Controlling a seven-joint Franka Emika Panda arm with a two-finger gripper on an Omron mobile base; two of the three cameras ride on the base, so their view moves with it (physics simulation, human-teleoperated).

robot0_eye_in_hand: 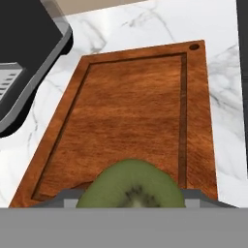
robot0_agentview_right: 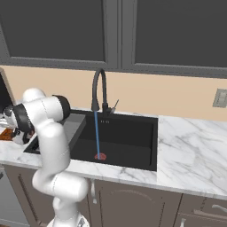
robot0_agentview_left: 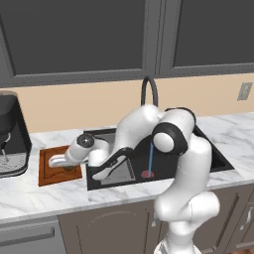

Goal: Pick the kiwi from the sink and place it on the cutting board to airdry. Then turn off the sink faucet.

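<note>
In the hand view the kiwi (robot0_eye_in_hand: 131,189) is a green cut fruit, and my gripper (robot0_eye_in_hand: 131,196) is shut on it just above the near end of the reddish-brown cutting board (robot0_eye_in_hand: 131,111). From the left base view, my gripper (robot0_agentview_left: 62,165) hangs over the cutting board (robot0_agentview_left: 47,172) left of the black sink (robot0_agentview_left: 221,159), with the kiwi (robot0_agentview_left: 69,168) a dark spot under it. The black gooseneck sink faucet (robot0_agentview_left: 149,89) (robot0_agentview_right: 98,88) pours a blue stream (robot0_agentview_right: 96,133) into the sink (robot0_agentview_right: 128,137).
A black coffee machine (robot0_agentview_left: 12,139) (robot0_eye_in_hand: 24,58) stands on the marble counter right beside the board's far side. The sink holds a grey ribbed rack (robot0_agentview_left: 121,171) and a red drain (robot0_agentview_right: 100,156). Dark cabinets hang above.
</note>
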